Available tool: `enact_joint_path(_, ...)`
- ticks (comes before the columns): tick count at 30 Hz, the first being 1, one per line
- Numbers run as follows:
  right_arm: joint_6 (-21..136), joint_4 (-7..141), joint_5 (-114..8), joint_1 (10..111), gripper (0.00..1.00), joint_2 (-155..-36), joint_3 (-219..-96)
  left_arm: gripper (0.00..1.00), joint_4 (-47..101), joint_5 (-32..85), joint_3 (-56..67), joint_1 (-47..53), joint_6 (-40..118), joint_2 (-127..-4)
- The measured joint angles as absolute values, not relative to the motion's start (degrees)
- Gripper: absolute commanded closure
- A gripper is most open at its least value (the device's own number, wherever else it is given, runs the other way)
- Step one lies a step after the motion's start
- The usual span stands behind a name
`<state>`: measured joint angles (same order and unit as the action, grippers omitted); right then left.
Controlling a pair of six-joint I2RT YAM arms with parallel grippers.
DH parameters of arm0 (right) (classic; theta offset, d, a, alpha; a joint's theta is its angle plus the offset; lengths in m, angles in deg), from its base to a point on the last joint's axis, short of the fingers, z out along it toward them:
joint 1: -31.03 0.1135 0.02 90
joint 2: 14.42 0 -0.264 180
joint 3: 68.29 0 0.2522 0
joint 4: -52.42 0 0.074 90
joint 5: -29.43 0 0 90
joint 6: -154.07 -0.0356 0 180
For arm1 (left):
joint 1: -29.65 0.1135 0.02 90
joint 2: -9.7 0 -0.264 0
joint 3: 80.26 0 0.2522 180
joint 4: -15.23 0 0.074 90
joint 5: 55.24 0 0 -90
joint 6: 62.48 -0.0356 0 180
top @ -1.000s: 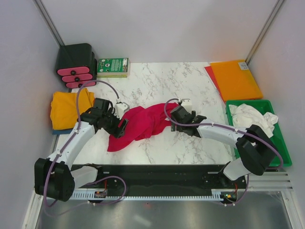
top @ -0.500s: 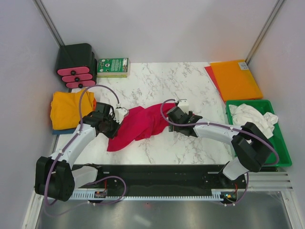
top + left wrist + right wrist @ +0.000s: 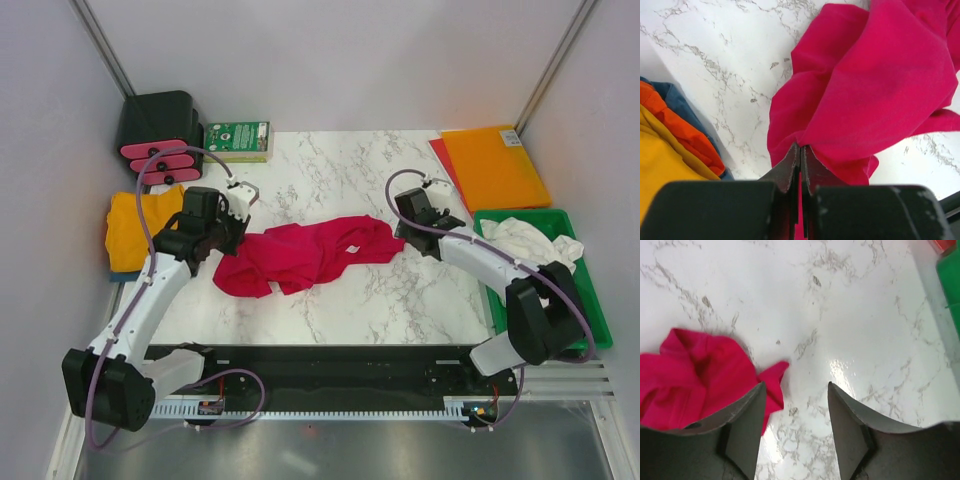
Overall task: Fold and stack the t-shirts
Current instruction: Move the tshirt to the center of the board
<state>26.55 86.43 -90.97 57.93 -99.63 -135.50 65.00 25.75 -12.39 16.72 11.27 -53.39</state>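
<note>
Where the crimson t-shirt (image 3: 305,255) bunches at its left edge, the left gripper (image 3: 800,149) is clamped fully closed on a fold of the cloth, with red fabric pinched between its fingertips. The shirt lies crumpled across the middle of the marble table (image 3: 400,300). Its right edge ends in a small point of cloth just beside the right gripper (image 3: 796,385) — that one hangs over bare marble with its jaws well parted, holding nothing. Bare tabletop runs above, below and to the right of the shirt, up to the green tray (image 3: 590,300) at the right edge, where a white t-shirt (image 3: 520,240) lies heaped. At the left edge a yellow t-shirt (image 3: 130,225) sits on a blue t-shirt (image 3: 672,100) — near the left gripper but apart from it. An orange sheet (image 3: 495,165) lies in the upper right corner
</note>
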Motion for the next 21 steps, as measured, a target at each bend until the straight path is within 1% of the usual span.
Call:
enact_joint_path(1,26.58,86.46,-90.83,56.95,0.48,-100.08,-136.2,0.98,64.62,25.77,-11.78,16.72,11.81,-54.18)
enact_joint_path(2,26.62,86.5,-90.55,56.16,0.55,-101.2,-137.4,0.98,64.25,25.81,-11.43,16.76,12.32,-55.01)
enact_joint_path(5,26.77,85.73,-88.54,55.28,0.57,-105.94,-141.14,0.98,63.99,26.18,-11.21,16.79,13.26,-57.09)
enact_joint_path(9,26.6,84.88,-85.44,55.24,0.57,-110.44,-142.6,0.98,63.99,26.69,-11.21,16.79,13.63,-57.87)
enact_joint_path(16,26.29,83.86,-83.42,55.24,0.56,-111.08,-141.64,0.98,63.99,26.93,-11.28,16.79,13.67,-57.87)
enact_joint_path(18,26.29,83.68,-83.27,55.24,0.54,-111.17,-140.92,0.98,63.97,26.9,-11.28,16.79,13.67,-57.89)
enact_joint_path(19,26.23,83.68,-83.23,55.24,0.52,-111.36,-140.64,0.98,63.99,26.9,-11.28,16.79,13.69,-57.89)
enact_joint_path(21,25.88,83.66,-82.97,55.24,0.51,-112.41,-140.57,0.98,63.97,26.9,-11.28,16.79,13.72,-58.02)
